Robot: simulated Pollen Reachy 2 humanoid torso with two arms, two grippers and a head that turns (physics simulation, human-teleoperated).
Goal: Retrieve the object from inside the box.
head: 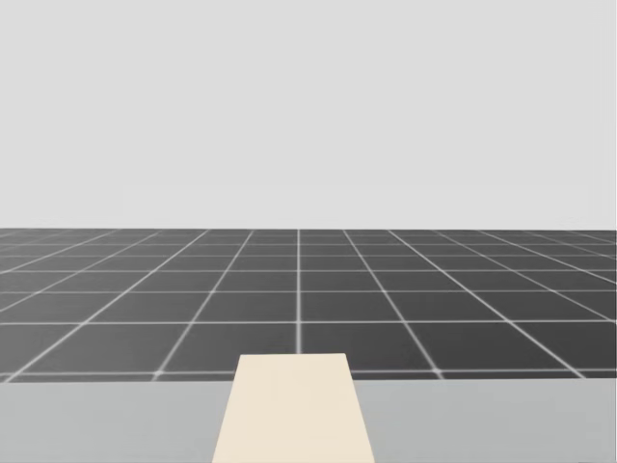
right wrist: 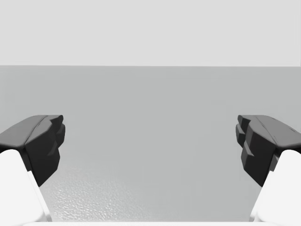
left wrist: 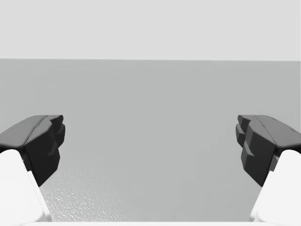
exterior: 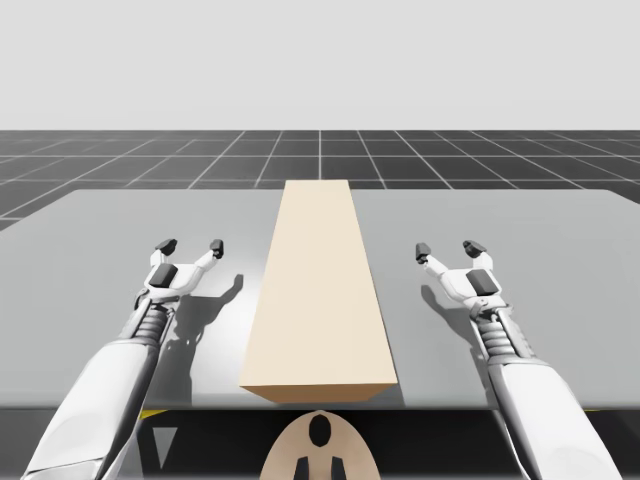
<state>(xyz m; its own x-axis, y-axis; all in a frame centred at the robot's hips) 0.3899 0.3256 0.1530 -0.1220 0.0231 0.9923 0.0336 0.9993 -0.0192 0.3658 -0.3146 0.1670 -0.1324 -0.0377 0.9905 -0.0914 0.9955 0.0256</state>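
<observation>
Both tools, the left gripper (exterior: 191,246) and right gripper (exterior: 448,250), are spread wide, gripping nothing, over the grey table (exterior: 90,250). Between them lies the long beige box (exterior: 318,290); its contents are hidden.

No legible text or signs.

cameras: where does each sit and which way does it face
High view: above the table, looking down at the box; shows left gripper, right gripper, my head.
Head view: on my head, facing forward over the box to the floor.
Left wrist view: on my left hand, along its open fingers, over the table.
Right wrist view: on my right hand, likewise; fingers open.
Shared: high and head views both show the box.
</observation>
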